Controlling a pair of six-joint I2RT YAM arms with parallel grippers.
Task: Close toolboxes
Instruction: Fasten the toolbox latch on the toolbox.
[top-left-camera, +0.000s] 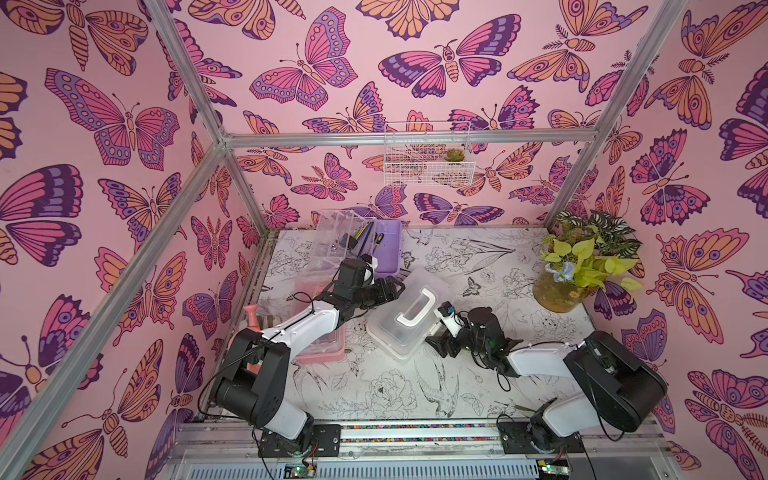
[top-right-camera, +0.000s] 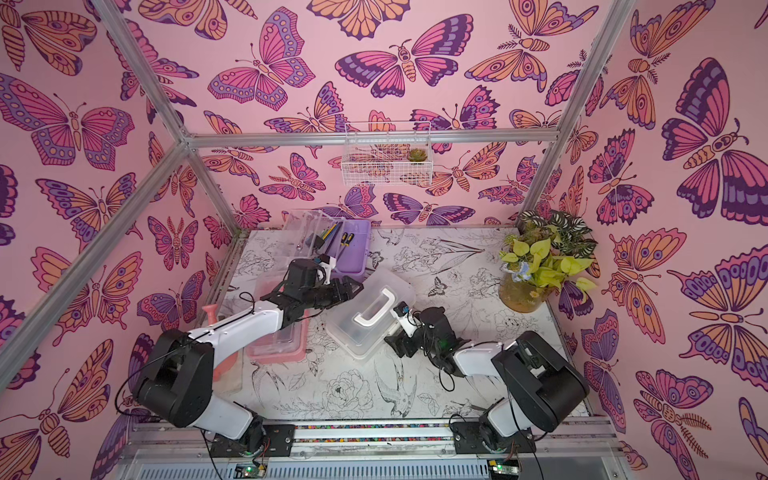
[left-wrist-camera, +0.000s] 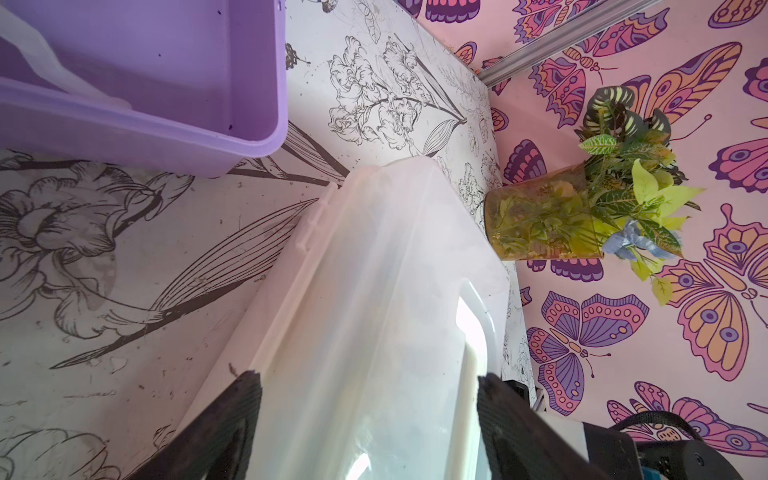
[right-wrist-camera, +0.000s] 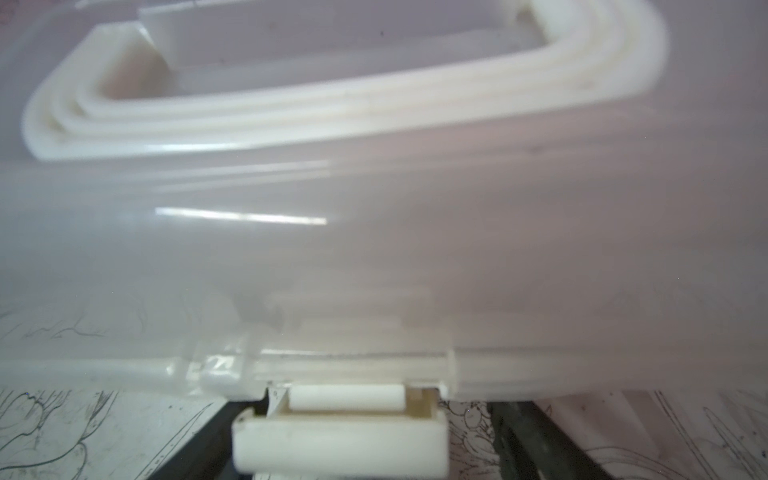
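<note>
The white toolbox lies lid-up on the surface. The left jaws stand spread over its far end; I cannot tell whether they touch it. The right jaws are spread too, with the latch between them, seemingly not yet snapped home. Fastening this box looks like the step in hand, and next the latch needs pressing flat. The purple toolbox, beyond the left jaws, remains open; the pink toolbox, behind them, is closed.

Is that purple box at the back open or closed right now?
Open. The purple toolbox has no lid over its base; in both top views, screwdrivers lie uncovered inside.
</note>
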